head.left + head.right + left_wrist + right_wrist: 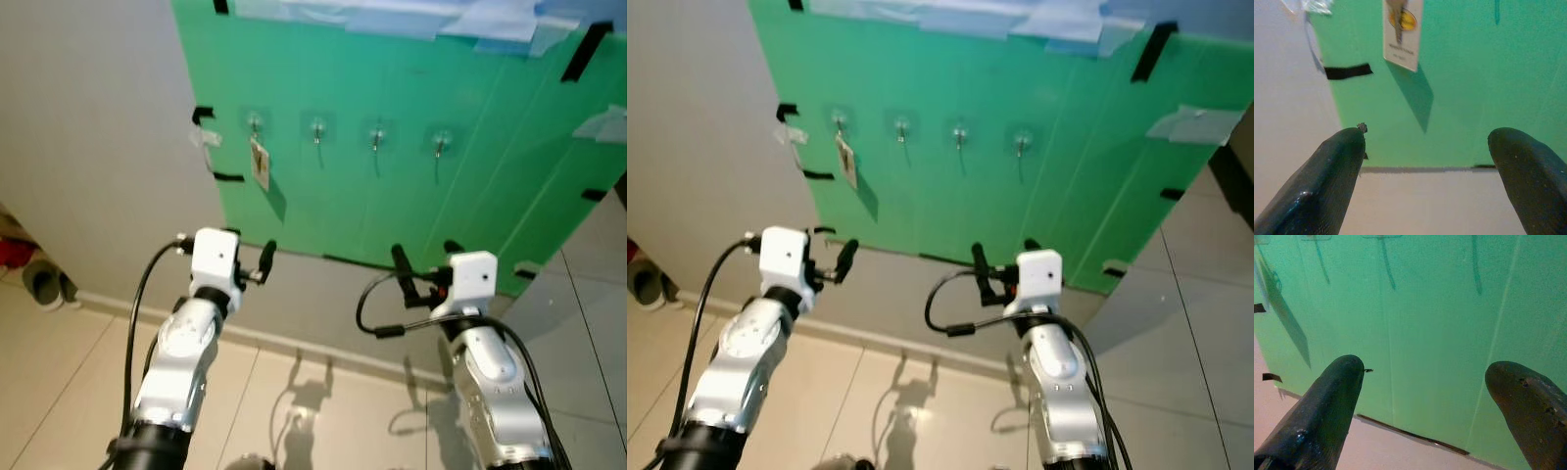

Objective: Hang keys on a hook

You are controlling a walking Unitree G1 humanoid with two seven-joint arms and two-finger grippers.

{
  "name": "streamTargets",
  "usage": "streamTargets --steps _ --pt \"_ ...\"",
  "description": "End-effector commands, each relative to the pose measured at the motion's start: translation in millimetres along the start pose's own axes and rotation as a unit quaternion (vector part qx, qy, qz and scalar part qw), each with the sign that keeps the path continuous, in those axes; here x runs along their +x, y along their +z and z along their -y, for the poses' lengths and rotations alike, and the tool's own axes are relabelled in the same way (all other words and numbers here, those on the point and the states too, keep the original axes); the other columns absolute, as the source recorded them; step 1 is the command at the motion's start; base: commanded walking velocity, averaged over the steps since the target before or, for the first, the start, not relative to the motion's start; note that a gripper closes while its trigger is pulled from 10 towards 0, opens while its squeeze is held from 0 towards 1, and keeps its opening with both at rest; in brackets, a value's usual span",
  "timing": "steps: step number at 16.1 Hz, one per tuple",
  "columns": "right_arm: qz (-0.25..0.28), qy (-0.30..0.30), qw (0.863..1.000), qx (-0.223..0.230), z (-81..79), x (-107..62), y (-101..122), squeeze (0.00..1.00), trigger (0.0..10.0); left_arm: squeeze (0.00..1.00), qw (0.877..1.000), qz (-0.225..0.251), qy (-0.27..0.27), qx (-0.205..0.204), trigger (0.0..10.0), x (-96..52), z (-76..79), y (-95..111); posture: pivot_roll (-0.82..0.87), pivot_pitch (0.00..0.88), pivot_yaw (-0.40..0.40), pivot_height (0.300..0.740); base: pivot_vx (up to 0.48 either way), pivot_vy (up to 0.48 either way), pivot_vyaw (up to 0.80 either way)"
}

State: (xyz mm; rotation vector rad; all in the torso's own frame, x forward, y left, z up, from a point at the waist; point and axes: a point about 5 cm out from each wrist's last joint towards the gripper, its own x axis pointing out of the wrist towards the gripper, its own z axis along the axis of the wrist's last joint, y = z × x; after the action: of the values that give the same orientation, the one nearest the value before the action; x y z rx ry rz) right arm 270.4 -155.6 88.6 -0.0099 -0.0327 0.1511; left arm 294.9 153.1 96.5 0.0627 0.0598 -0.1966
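Observation:
A green board (421,196) taped to the wall carries a row of small clear hooks. A key with a white tag (260,163) hangs on the leftmost hook (255,122); the left wrist view shows the tag (1402,34) close up. The three hooks to its right (376,135) are bare. My left gripper (253,257) is held below the tag, apart from it, open with nothing between its fingers (1337,166). My right gripper (426,257) is level with it further right, facing the lower board, and also open with nothing in it (1425,369).
Black tape strips (228,177) and pale blue tape (392,18) fix the board to the grey wall. A baseboard (294,343) runs along beige floor tiles. Shoes (41,281) lie on the floor at far left.

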Motion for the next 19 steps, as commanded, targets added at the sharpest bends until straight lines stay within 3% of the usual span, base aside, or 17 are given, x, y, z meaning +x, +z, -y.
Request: streamTargets --steps 1,3,5,6,7,8,12,19 --pt "-0.002 -0.021 1.000 0.010 6.6 -0.8 -4 0.00 10.0 1.00 1.000 0.029 0.004 -0.005 10.0 3.3 -2.4 12 -0.06 0.000 0.036 0.740 0.000 0.000 0.00" --pt "0.002 -0.047 0.999 0.021 14.9 -4.5 -2 0.00 10.0 1.00 1.000 0.030 0.007 -0.003 10.0 -1.2 -5.0 14 -0.07 0.000 0.042 0.740 0.000 0.000 0.00" --pt "-0.006 -0.033 0.999 -0.006 20.7 -28.6 -4 0.00 10.0 1.00 1.000 0.007 -0.024 -0.008 10.0 -29.7 -10.8 0 -0.08 0.000 0.051 0.740 0.000 0.000 0.00" --pt "-0.016 -0.033 0.999 -0.006 24.3 -37.9 -7 0.00 10.0 1.00 0.999 0.017 -0.035 -0.007 10.0 -36.3 -8.7 -1 -0.08 0.000 0.047 0.740 0.000 0.000 0.00" --pt "-0.017 -0.032 0.999 0.000 25.2 -40.2 -8 0.00 10.0 0.97 0.999 0.027 -0.034 -0.010 10.0 -33.5 -5.7 3 -0.08 0.000 0.043 0.740 0.000 0.000 0.00" --pt "-0.017 -0.026 1.000 0.002 22.8 -38.1 -8 0.00 10.0 0.00 0.999 0.026 -0.032 -0.012 10.0 -25.5 -3.8 1 -0.09 0.000 0.043 0.740 0.000 0.000 0.00" --pt "-0.018 -0.014 1.000 0.004 11.8 -28.1 -7 0.00 10.0 0.00 0.999 0.016 -0.025 -0.021 10.0 -17.6 -6.7 -2 -0.09 0.000 0.045 0.740 -0.069 0.417 -0.76" --pt "-0.022 -0.012 1.000 0.001 17.0 -24.2 -8 0.00 10.0 0.00 0.999 0.025 -0.019 -0.022 10.0 -4.2 -7.2 1 -0.10 0.000 0.048 0.740 0.000 0.327 -0.75"
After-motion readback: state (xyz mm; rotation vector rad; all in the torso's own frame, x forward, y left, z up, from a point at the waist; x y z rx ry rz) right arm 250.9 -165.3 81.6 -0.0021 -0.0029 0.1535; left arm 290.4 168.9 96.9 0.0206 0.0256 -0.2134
